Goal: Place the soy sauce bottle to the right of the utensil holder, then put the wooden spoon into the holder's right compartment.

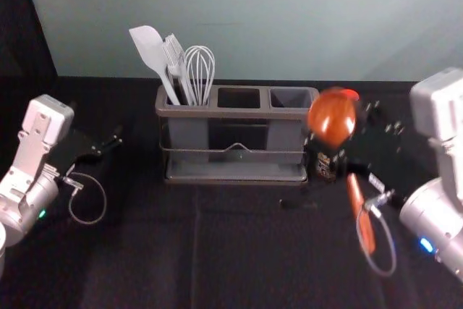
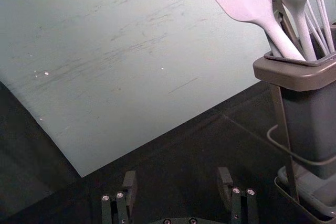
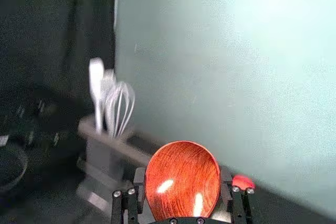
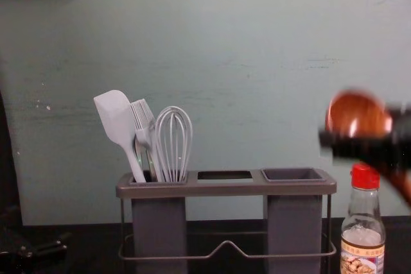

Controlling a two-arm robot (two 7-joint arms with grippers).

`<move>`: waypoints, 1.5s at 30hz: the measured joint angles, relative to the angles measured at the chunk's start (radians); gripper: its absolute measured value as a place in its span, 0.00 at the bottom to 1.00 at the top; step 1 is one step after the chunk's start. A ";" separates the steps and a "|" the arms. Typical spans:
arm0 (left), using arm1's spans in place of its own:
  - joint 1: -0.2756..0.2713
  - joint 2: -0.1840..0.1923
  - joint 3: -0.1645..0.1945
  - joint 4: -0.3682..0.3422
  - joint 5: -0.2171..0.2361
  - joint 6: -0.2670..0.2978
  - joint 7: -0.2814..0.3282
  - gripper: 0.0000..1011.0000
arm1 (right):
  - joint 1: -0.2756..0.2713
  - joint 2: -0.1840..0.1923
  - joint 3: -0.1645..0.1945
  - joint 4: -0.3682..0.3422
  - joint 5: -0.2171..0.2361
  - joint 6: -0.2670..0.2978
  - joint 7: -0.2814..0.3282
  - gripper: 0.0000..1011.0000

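Note:
My right gripper (image 1: pixel 346 134) is raised beside the holder's right end, shut on the wooden spoon (image 1: pixel 332 118) by the sides of its bowl; the handle slants down toward my arm. In the right wrist view the spoon bowl (image 3: pixel 182 179) stands between the fingers of my right gripper (image 3: pixel 182 182). The soy sauce bottle (image 4: pixel 363 232) stands upright just right of the utensil holder (image 4: pixel 225 188), partly hidden from above by spoon and gripper. The holder's right compartment (image 4: pixel 293 175) has nothing in it. Left of the holder waits my left gripper (image 1: pixel 116 139); in its wrist view the left gripper (image 2: pixel 177 184) is open.
A white spatula (image 1: pixel 150 52), a brush and a whisk (image 1: pixel 200 70) stand in the holder's left compartment. A pale wall (image 1: pixel 253 19) rises behind the black table. A small dark object (image 1: pixel 298 204) lies in front of the holder.

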 joint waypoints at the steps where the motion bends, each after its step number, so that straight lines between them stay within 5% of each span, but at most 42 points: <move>1: 0.000 0.000 0.000 0.000 0.000 0.000 0.000 0.99 | 0.003 -0.003 0.005 -0.005 -0.002 -0.047 -0.012 0.83; 13: 0.000 0.000 0.000 0.000 0.000 0.000 0.000 0.99 | 0.103 -0.017 0.010 0.061 0.014 -0.333 -0.039 0.83; 29: 0.000 0.000 0.000 0.000 0.000 0.000 0.000 0.99 | 0.355 0.012 -0.047 0.291 0.112 -0.389 0.069 0.83; 45: 0.000 0.000 0.000 0.000 0.000 0.000 0.000 0.99 | 0.557 -0.049 -0.115 0.554 0.161 -0.460 0.067 0.83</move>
